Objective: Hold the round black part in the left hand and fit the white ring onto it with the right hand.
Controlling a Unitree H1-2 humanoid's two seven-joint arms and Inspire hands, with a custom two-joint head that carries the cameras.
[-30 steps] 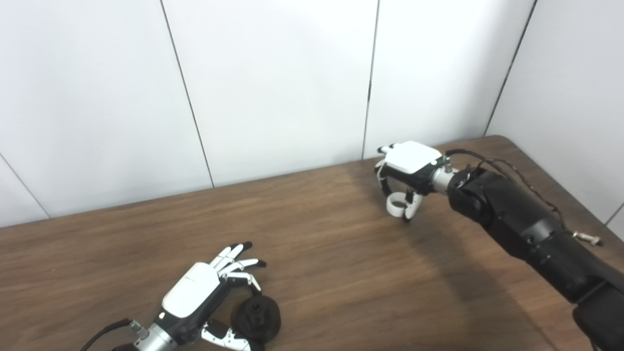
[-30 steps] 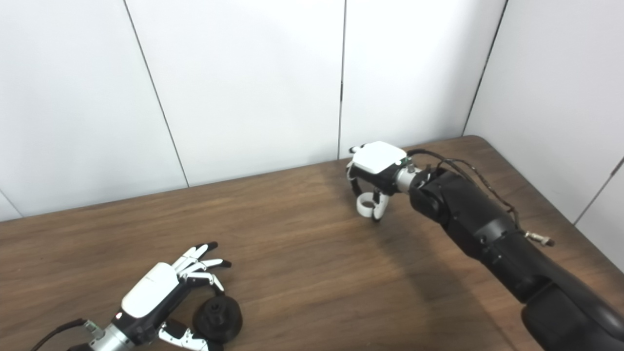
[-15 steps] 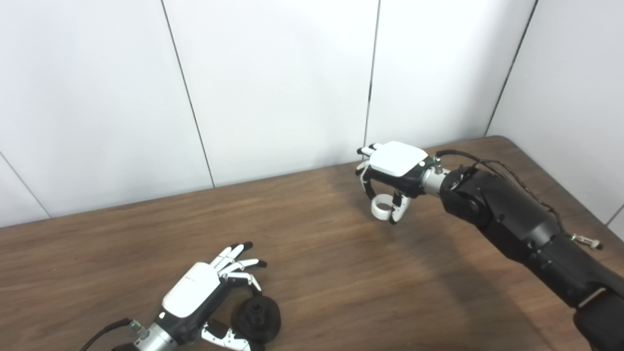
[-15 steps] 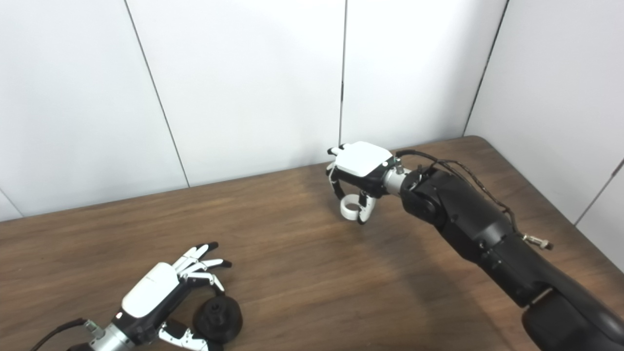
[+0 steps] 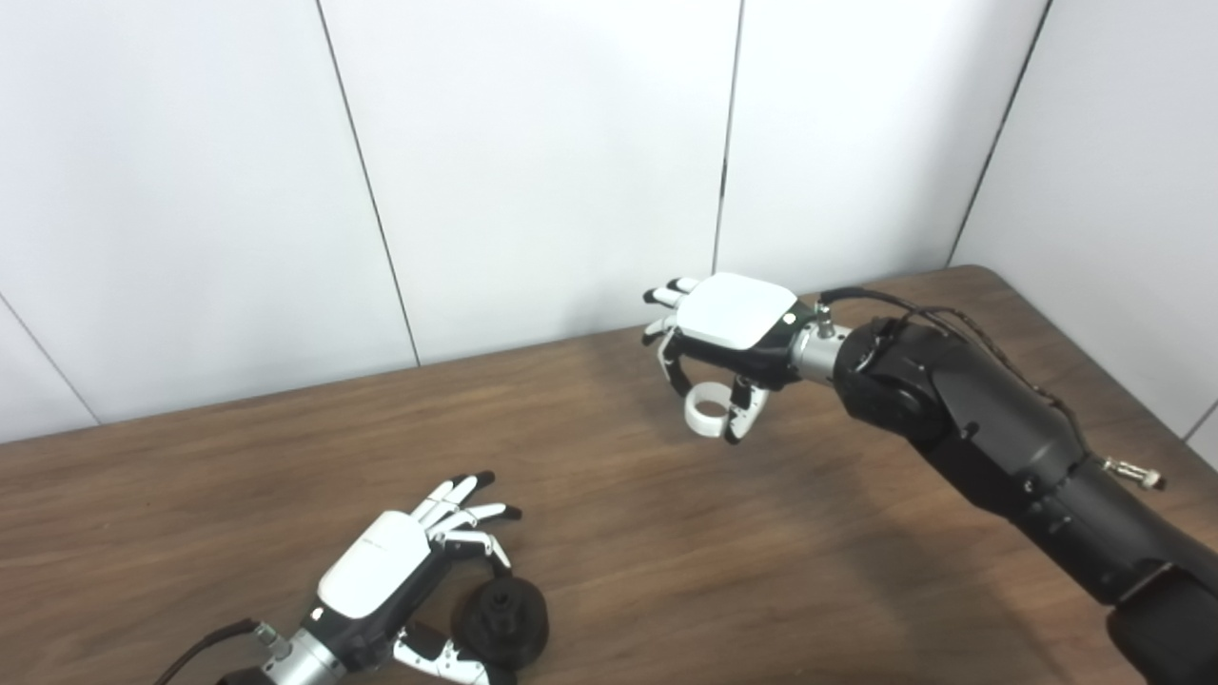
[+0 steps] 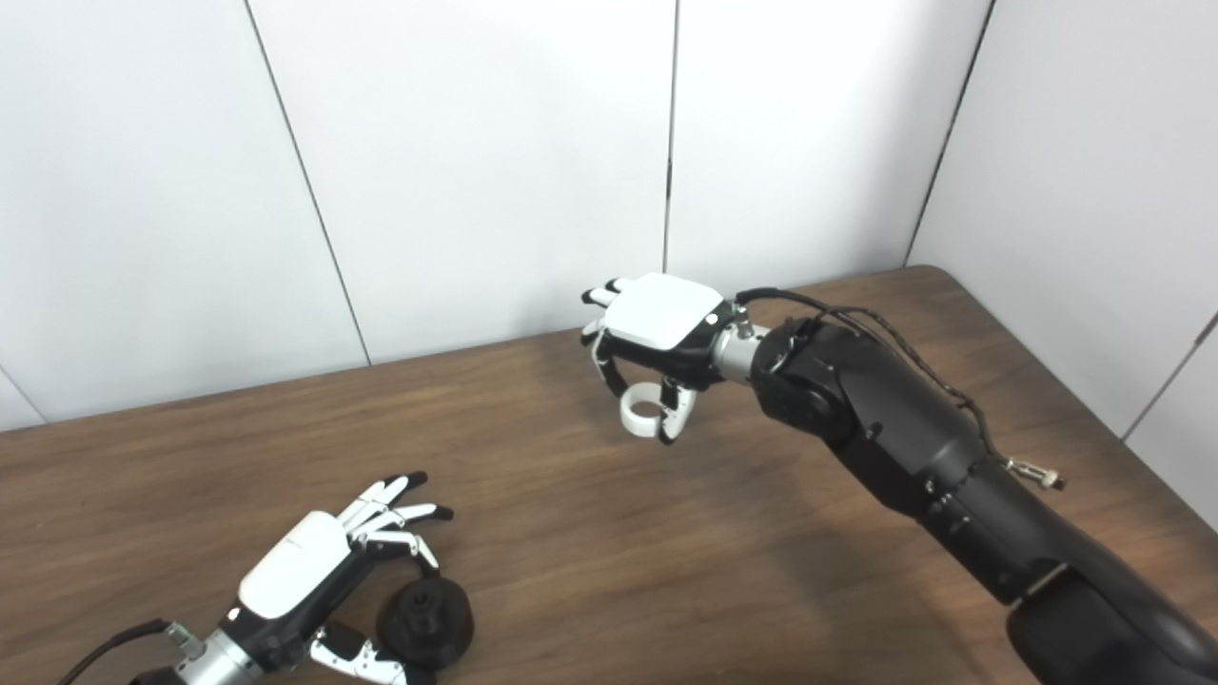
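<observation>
right hand point(image 5: 733, 328) pinches white ring point(image 5: 705, 416) above table point(image 5: 666, 533) | left hand point(image 5: 400, 580) cups black part point(image 5: 501, 618) on wood, grip unclear | risk: thin pinch, ring may slip and roll

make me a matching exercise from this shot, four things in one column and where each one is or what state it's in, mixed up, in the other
Things:
1. white ring
2. round black part
3. left hand
4. right hand

States:
A. on the table near the front edge, between a thumb and fingers
B. held up clear of the table, under a hand
C. raised near the back wall, shut on a small part
D. low at the front left, fingers curled around a dark part

Pairs: 1-B, 2-A, 3-D, 4-C
</observation>
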